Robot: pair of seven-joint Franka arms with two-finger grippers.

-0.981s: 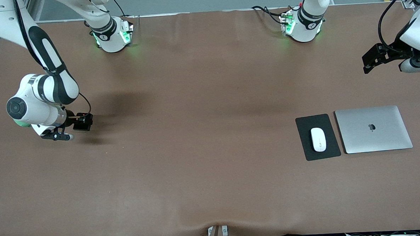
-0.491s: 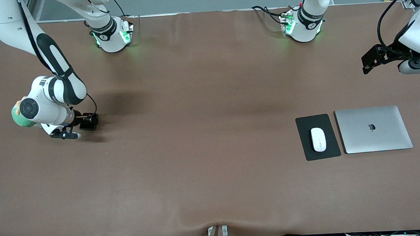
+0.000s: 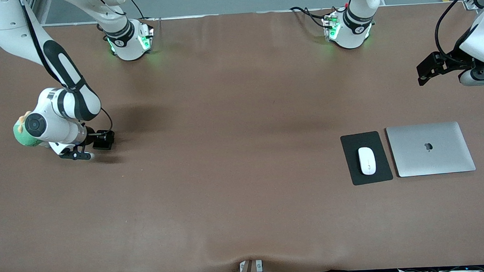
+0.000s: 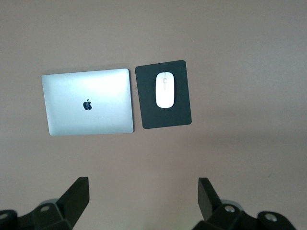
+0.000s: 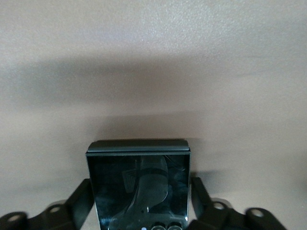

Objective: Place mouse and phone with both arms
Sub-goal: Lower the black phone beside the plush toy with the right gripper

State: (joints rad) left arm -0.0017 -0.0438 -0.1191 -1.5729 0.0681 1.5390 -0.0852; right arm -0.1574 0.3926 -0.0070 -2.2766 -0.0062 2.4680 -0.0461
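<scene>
The black phone (image 3: 106, 142) (image 5: 139, 163) lies flat on the brown table near the right arm's end. My right gripper (image 3: 100, 137) (image 5: 141, 181) is low over it and open, one finger along each side of the phone with a thin gap on both. The white mouse (image 3: 367, 160) (image 4: 165, 89) rests on a dark pad (image 3: 380, 175) (image 4: 180, 115) toward the left arm's end. My left gripper (image 3: 425, 73) (image 4: 143, 184) hangs open and empty, high over the table edge at that end, well apart from the mouse.
A closed silver laptop (image 3: 430, 149) (image 4: 88, 103) lies beside the pad, toward the left arm's end. A green soft toy (image 3: 20, 136) shows partly under the right arm's wrist. Bare brown table fills the wide middle (image 3: 234, 152).
The right arm carried the phone a little toward the table's middle and down onto the surface, then its fingers parted from the phone's sides. The left arm barely moved.
</scene>
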